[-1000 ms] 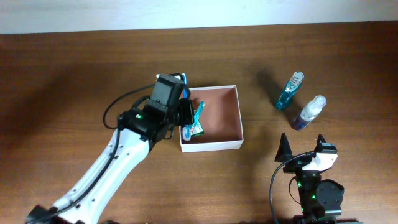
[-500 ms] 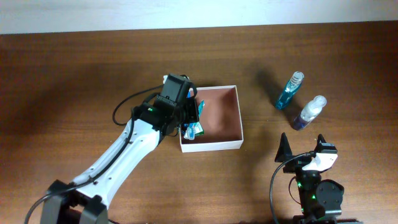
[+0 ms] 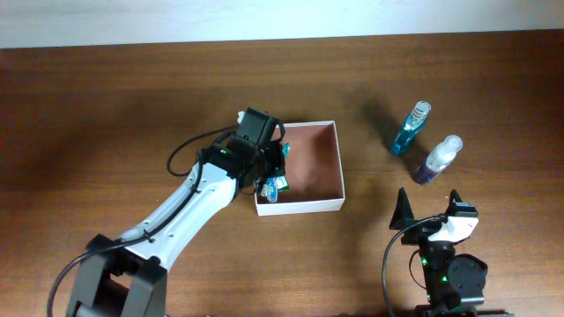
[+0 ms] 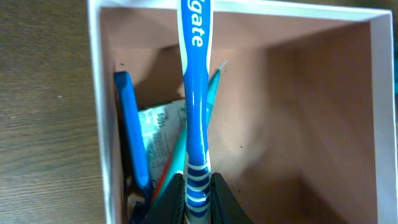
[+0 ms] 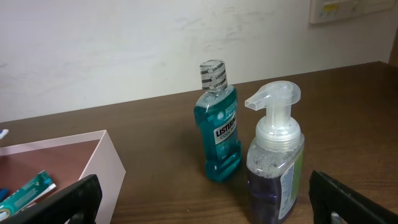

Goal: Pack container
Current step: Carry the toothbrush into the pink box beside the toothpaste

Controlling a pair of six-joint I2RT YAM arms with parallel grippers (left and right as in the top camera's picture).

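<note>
Overhead frame is filled by the wooden table (image 3: 97, 97). Just right of centre the container (image 3: 300, 205) is set, open side up; the right half of its reddish floor is bare.

Over the container's left edge the left gripper (image 3: 270, 169) is held. In the wrist view its jaws are seen pinched narrow on the tail of a blue toothbrush (image 4: 194, 93), whose other end runs to the top of the frame, across the far rim.

At lower right the right gripper (image 3: 429, 210) is parked, spread wide, nothing between its fingers.

At right of frame the mouthwash bottle (image 3: 411, 129) and pump bottle (image 3: 438, 160) are stood upright, well apart from the container, not yet packed.

In the container's left strip a blue flat piece (image 4: 132, 143) along the wall and a white-green packet (image 4: 158, 124) are noted.

Step judged: toothbrush to be laid down. The handle is best lowered flat, parallel to the left wall and beside the packet, before the pinch is released. Its far end should be brought inside the rim. The bare right half is better left for the bottles.
</note>
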